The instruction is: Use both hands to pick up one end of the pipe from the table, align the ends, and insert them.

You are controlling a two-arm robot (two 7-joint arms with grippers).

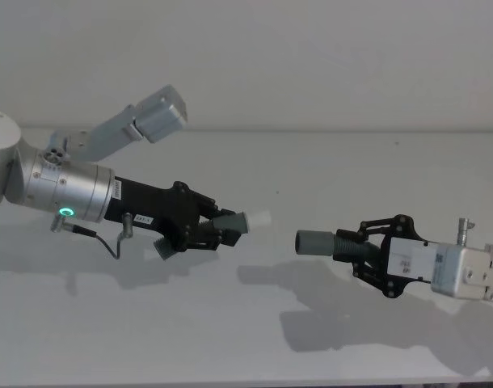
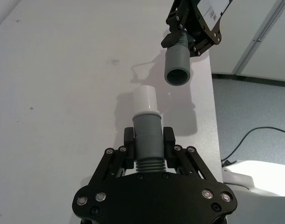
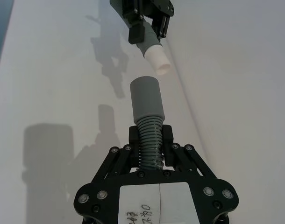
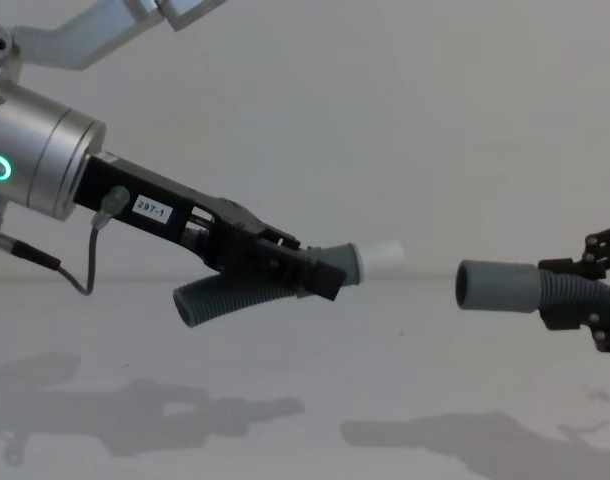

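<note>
Left gripper clamped on the white-tipped hose piece, right gripper on the collared piece — held apart above the table, ends facing, presumably for lining up before insertion

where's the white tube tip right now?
Head view: the white tube tip sits about at the centre, held above the table by the left gripper, facing the grey collar across a gap.

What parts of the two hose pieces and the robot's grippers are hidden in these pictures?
- Head view: the middle of the left pipe piece is covered by the left gripper.
- Chest view: the right gripper is cut off by the picture's edge, and so is the far end of its pipe piece.
- Right wrist view: the hose's back end is hidden under the gripper body.
- Left wrist view: inside the grey collar is too dark to see.
</note>
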